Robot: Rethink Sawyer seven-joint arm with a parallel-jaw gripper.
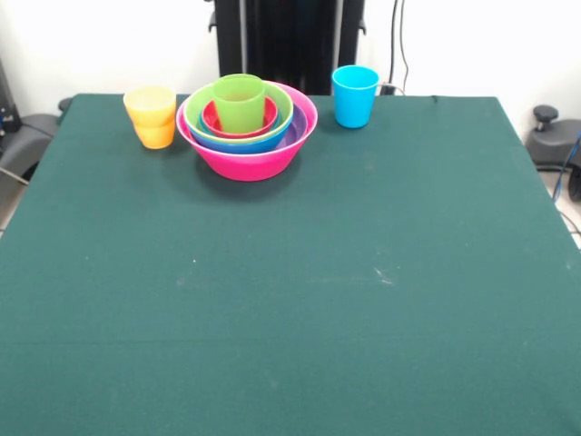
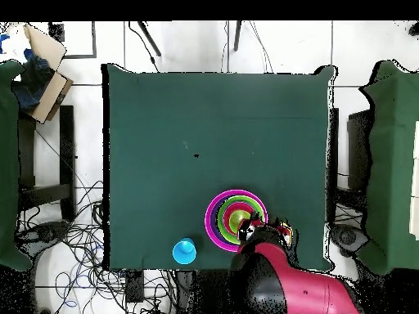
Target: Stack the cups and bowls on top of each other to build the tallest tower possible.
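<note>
The tower stands at the table's far side in the front view. It is a large pink bowl (image 1: 247,156) holding nested purple (image 1: 297,130), blue (image 1: 238,143), light green (image 1: 281,107) and red-pink (image 1: 216,118) bowls, with the green cup (image 1: 240,102) upright in the middle. It also shows in the overhead view (image 2: 219,219). A yellow cup (image 1: 151,103) sits on an orange cup (image 1: 156,134) left of the tower. The blue cup (image 1: 354,95) stands alone to the right (image 2: 185,251). No orange or light blue bowl shows. The red arm's end (image 2: 255,238) hangs over the tower's edge; its gripper is not distinguishable.
The dark green table (image 1: 290,300) stretches out in front of the tower. The black pedestal (image 1: 289,41) stands behind it. The red arm's bulk (image 2: 286,286) fills the overhead view's lower right. Equipment stands and cables lie around the table.
</note>
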